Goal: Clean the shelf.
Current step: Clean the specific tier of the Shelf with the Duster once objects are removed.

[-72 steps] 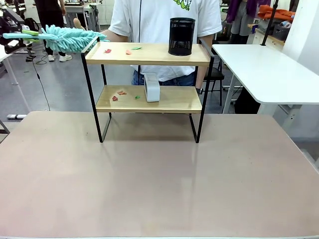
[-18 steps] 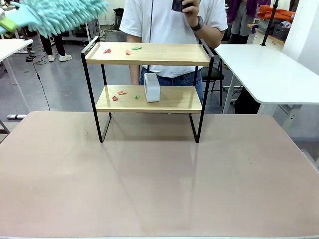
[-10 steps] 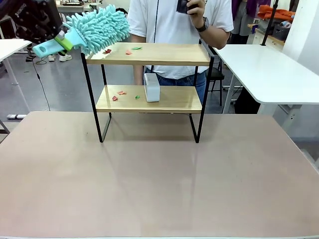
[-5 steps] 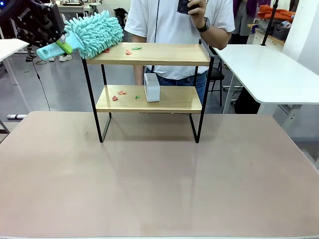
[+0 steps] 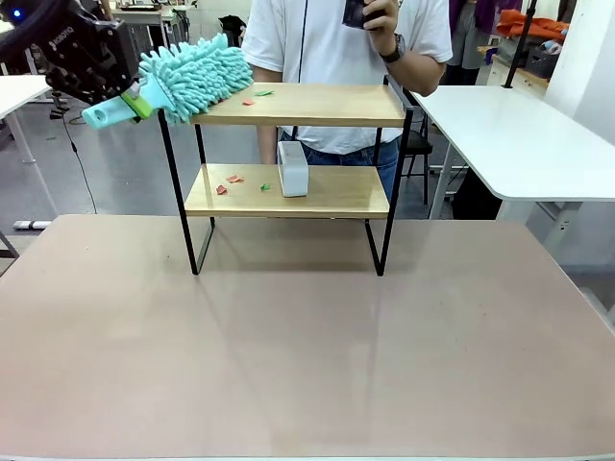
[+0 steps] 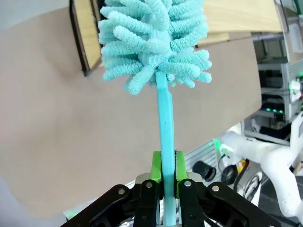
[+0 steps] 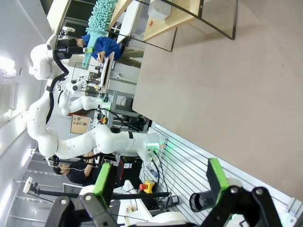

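Front view: the 2-tier shelf of light wooden boards in a thin black metal frame (image 5: 288,106) stands at the far edge of the pale brown table (image 5: 307,355), a little left of centre. The left gripper (image 5: 120,96) comes in from the upper left and is clamped on the pale turquoise plastic handle of a fluffy turquoise microfibre duster (image 5: 197,75). The duster's head lies over the left end of the top board, by the side handle. Small red, orange and green paper scraps (image 5: 252,96) lie on the top board just right of the duster head, and more scraps (image 5: 231,181) lie on the left of the lower board. A white rectangular box (image 5: 293,168) stands upright near the middle of the lower board.

A person in a white T-shirt (image 5: 327,48) stands behind the shelf, one hand (image 5: 380,19) raised to the chest around a dark object.

Left wrist view shows both green pads pressed flat against the handle. In the right wrist view, the right gripper (image 7: 159,179) is spread wide with nothing between its 2 fingers.
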{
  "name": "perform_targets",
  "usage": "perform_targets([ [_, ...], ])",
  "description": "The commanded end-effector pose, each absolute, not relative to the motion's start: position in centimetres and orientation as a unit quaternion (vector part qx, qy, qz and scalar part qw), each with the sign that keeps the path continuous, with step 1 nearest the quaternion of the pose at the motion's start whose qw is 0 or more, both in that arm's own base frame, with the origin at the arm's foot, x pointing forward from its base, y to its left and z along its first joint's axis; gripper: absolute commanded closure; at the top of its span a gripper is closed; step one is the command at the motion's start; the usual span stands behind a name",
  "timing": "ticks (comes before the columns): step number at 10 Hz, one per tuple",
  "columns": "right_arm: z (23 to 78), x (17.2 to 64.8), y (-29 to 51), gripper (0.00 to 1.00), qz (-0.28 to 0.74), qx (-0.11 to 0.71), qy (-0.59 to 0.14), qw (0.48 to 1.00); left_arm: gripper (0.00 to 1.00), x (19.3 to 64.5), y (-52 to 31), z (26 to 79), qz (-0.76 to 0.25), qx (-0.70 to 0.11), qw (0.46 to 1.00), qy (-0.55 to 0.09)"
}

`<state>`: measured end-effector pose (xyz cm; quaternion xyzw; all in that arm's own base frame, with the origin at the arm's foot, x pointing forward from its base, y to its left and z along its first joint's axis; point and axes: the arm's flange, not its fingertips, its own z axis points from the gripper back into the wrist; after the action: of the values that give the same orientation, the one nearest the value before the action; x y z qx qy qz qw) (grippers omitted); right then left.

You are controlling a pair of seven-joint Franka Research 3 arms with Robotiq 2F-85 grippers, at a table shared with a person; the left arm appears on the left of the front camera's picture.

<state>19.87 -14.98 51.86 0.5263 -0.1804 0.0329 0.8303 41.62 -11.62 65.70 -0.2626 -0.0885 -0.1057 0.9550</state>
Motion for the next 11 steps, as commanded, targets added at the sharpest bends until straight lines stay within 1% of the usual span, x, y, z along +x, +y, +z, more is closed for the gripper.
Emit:
perform_targets([
  [1,52.0,20.0,-14.9,0.00,0.042,0.532,-0.192,0.824,1.00,40.7,-11.2,66.0,-0.169,-0.273,0.945,-0.057],
  [2,52.0,20.0,-14.9,0.00,0.042,0.532,-0.192,0.824,1.00,40.3,-11.1,66.1,-0.197,-0.276,0.940,-0.045],
  [4,52.0,20.0,-14.9,0.00,0.042,0.532,-0.192,0.824,1.00,39.4,-10.4,66.3,-0.286,-0.276,0.917,-0.005],
  [5,52.0,20.0,-14.9,0.00,0.042,0.532,-0.192,0.824,1.00,39.1,-9.8,66.5,-0.328,-0.292,0.898,0.030],
  [6,52.0,20.0,-14.9,0.00,0.042,0.532,-0.192,0.824,1.00,38.9,-9.1,66.8,-0.368,-0.307,0.875,0.062],
  [8,52.0,20.0,-14.9,0.00,0.042,0.532,-0.192,0.824,1.00,37.8,-7.5,67.4,-0.487,-0.319,0.802,0.131],
  [10,52.0,20.0,-14.9,0.00,0.042,0.532,-0.192,0.824,1.00,37.7,-7.0,67.6,-0.503,-0.320,0.791,0.142],
  [11,52.0,20.0,-14.9,0.00,0.042,0.532,-0.192,0.824,1.00,37.7,-6.9,67.7,-0.498,-0.320,0.794,0.137],
])
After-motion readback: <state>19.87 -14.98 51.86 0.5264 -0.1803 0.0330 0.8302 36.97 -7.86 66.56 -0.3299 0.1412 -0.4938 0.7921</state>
